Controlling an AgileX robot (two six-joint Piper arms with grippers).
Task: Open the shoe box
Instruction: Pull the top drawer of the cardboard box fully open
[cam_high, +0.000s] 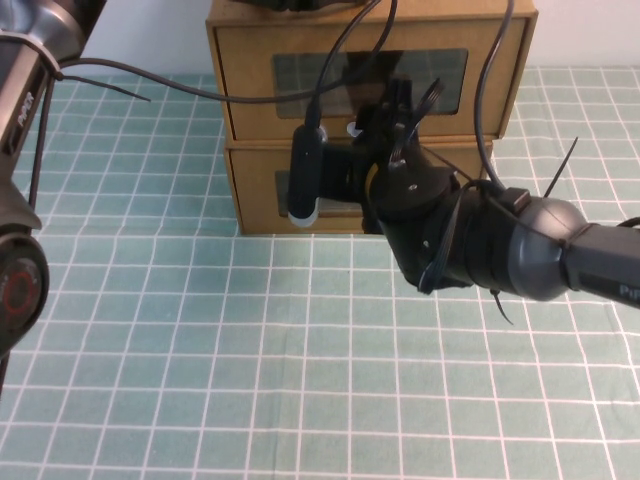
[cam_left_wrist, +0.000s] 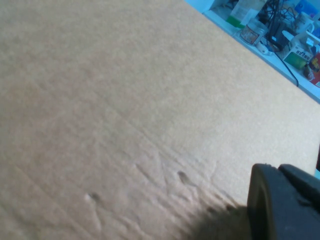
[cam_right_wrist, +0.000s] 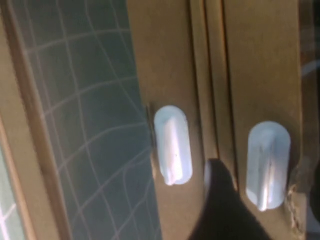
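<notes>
Shoe box (cam_high: 245, 90) front masked by right gripper (cam_high: 400, 110), jaws' state unclear; left gripper (cam_left_wrist: 285, 210) over cardboard (cam_left_wrist: 125, 100).

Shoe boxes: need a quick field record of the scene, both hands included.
boxes: upper box stacked on lower box, cardboard, windowed fronts
state: neither looks pulled open
handles: white handles, one on each side of the seam between the fronts
right hand: at the box fronts, right by the handles
left hand: close over a plain cardboard face, seen only in the left wrist view
surface: green grid mat
</notes>
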